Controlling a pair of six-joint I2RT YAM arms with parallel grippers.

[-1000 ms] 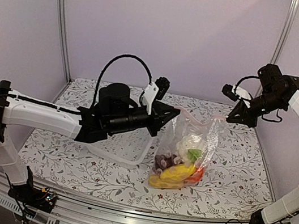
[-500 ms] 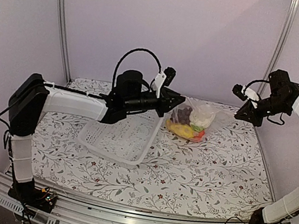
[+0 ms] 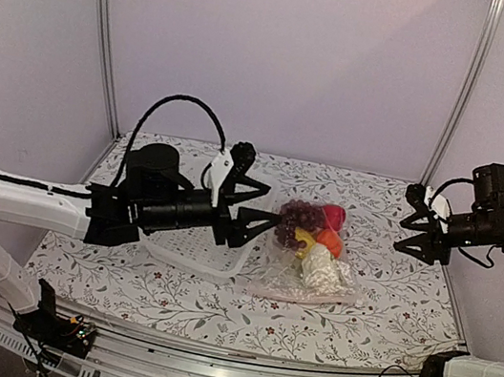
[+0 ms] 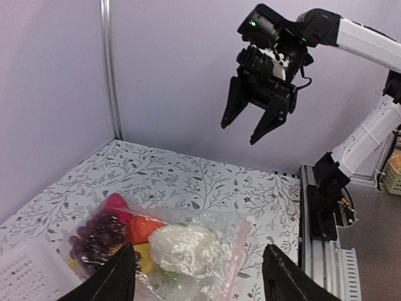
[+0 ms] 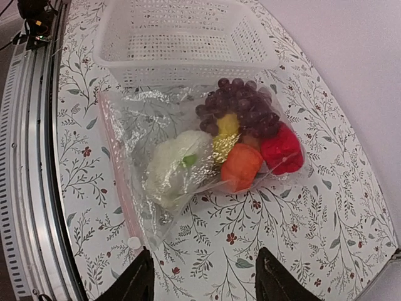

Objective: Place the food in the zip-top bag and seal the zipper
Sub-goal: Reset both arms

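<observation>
Bag (image 5: 135,119) with food (image 5: 241,166) lay flat on bench (image 3: 166,295); left claw (image 3: 263,208) and right claw (image 3: 408,222) hung wide open, empty.

Basket (image 3: 184,257) partly hidden by left arm (image 3: 27,199) (top cam); 1 yellow pc (image 5: 227,123) mostly under grapes (image 5: 241,103); zipper (image 5: 119,182) seal unclear.

Zip-top bag (image 5: 135,110): clear plastic, crinkly, glossy glints. Basket (image 5: 182,37): white perforated plastic, semi-matt. Counter (image 5: 301,219): floral printed cover, smooth, matt. Rail (image 5: 28,157): brushed metal. Grapes (image 5: 241,106): shiny dark purple. Cauliflower (image 5: 175,166): bumpy, matt white.
</observation>
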